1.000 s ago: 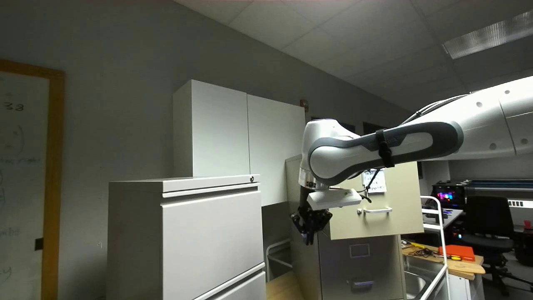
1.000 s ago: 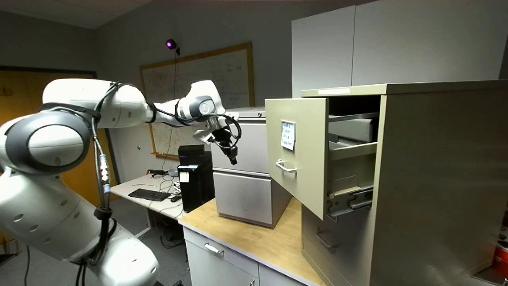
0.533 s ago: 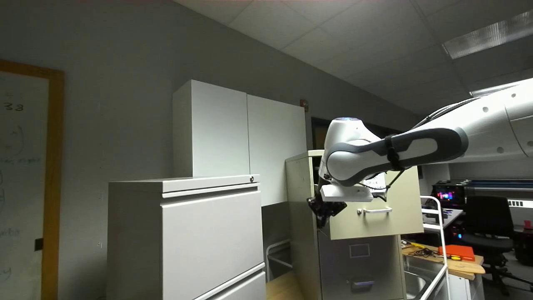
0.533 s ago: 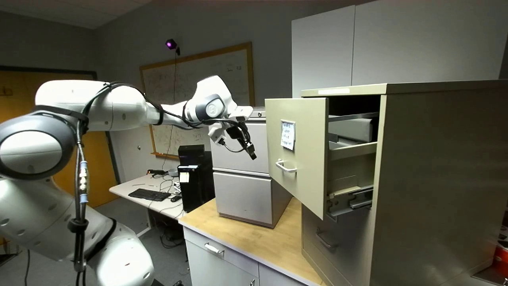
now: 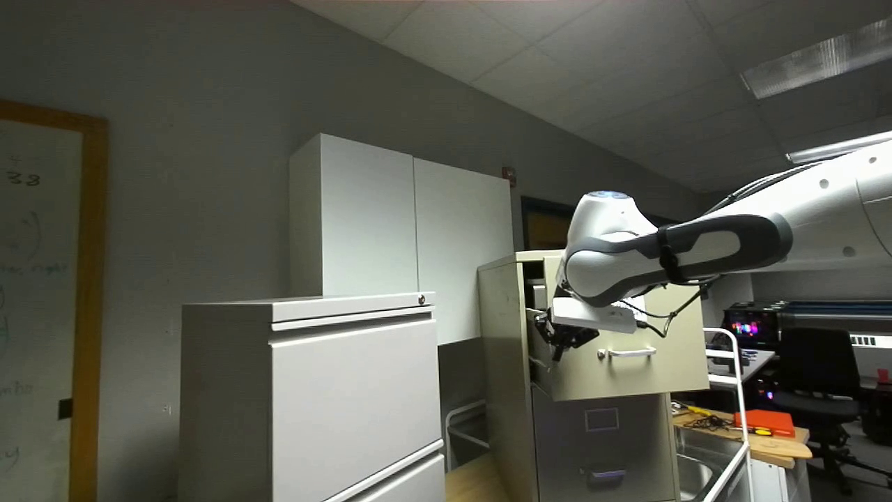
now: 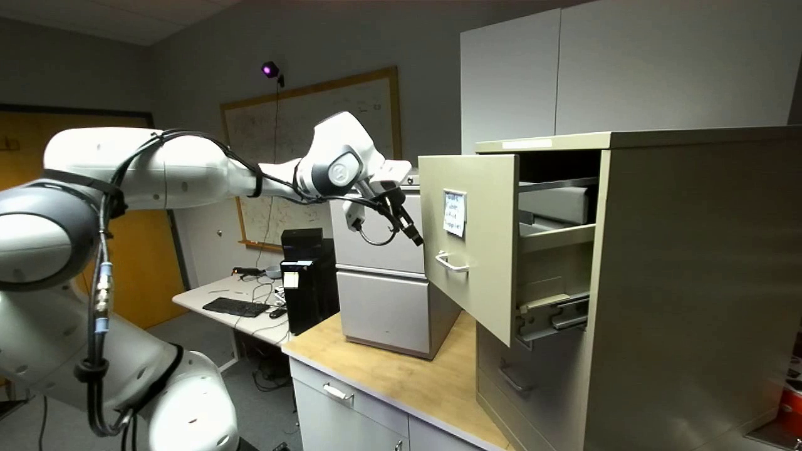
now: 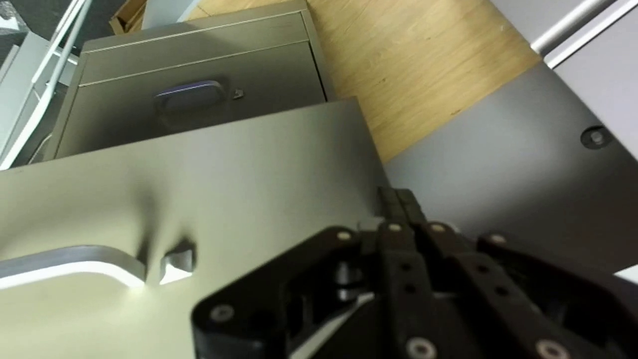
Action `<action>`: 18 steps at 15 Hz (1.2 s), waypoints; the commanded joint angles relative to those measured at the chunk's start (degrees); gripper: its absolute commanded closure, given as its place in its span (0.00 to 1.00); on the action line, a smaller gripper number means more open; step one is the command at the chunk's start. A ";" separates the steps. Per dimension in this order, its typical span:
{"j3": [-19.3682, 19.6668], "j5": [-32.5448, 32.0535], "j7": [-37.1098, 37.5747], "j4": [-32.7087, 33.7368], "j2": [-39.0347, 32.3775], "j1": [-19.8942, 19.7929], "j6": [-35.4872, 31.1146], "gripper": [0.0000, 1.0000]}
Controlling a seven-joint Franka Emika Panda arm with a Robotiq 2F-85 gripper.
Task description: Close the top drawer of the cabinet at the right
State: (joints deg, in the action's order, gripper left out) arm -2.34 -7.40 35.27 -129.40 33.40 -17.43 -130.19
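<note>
Wrist view | gripper (image 7: pixel 400 202): fingers together, near edge of top drawer (image 7: pixel 239 189), contact undetermined | both exterior views: drawer extended from cabinet (image 6: pixel 689 282)

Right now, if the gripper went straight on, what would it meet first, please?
Probably the top drawer, near its front's edge; with depth unclear, the gripper might slip past toward the counter.

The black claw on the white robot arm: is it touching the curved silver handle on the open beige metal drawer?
Apart. In the wrist view, bare beige drawer front shows between the black gripper and the silver handle.
</note>
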 commanded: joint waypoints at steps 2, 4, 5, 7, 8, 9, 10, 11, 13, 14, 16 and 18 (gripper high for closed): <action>0.46 -1.54 4.27 -1.25 2.59 -3.16 -1.81 1.00; -0.26 -2.74 6.50 -1.57 3.12 -4.65 -2.91 1.00; -0.61 -3.37 7.64 -1.73 3.24 -5.16 -3.62 1.00; -1.58 -4.79 10.19 -2.18 3.28 -5.78 -5.82 1.00; -2.44 -5.97 11.82 -2.54 3.15 -6.16 -7.42 1.00; -3.45 -7.45 13.28 -2.92 3.11 -6.58 -8.96 1.00; -4.50 -9.32 14.93 -3.35 3.10 -7.23 -10.24 1.00; -5.58 -11.43 16.55 -3.63 2.87 -7.92 -11.27 1.00; -8.30 -17.06 20.82 -3.88 1.88 -10.36 -13.59 1.00; -9.61 -19.99 23.11 -3.91 1.53 -11.52 -14.34 1.00; -12.14 -25.85 27.80 -3.54 0.38 -13.58 -15.59 1.00; -14.41 -31.65 32.43 -2.51 -1.22 -15.04 -15.50 1.00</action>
State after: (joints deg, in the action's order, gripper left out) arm -13.62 -31.14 61.62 -136.47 37.66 -28.61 -140.31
